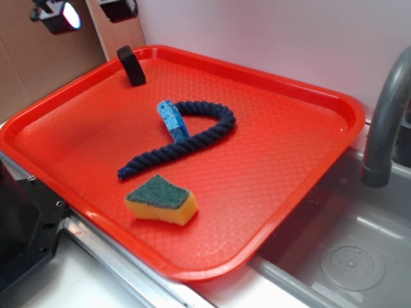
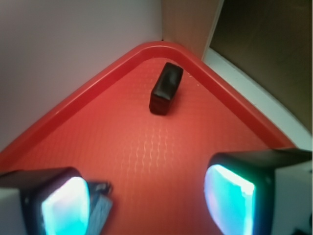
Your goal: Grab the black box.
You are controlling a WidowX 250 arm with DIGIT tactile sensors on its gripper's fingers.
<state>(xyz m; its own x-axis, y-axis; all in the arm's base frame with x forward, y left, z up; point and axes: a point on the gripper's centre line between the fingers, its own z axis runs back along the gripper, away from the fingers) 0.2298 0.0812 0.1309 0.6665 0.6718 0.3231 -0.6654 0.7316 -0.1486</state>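
Note:
The black box (image 1: pixel 131 65) is a small matte black slab standing on edge near the far left corner of the orange tray (image 1: pixel 308 160). In the wrist view the black box (image 2: pixel 166 88) lies ahead of me, close to the tray's rounded corner (image 2: pixel 156 48). My gripper (image 2: pixel 146 200) is open and empty, high above the tray, with its two glowing pads (image 2: pixel 63 208) wide apart. In the exterior view only the gripper's tips (image 1: pixel 83 11) show at the top left edge, above and in front of the box.
A dark navy rope (image 1: pixel 186 142) curls across the tray's middle with a blue sponge piece (image 1: pixel 173 119) against it. A yellow-green sponge (image 1: pixel 160 200) lies near the front. A grey tap (image 1: pixel 385 115) and sink (image 1: pixel 353 256) are at the right. A black machine body (image 1: pixel 22 224) stands at the front left.

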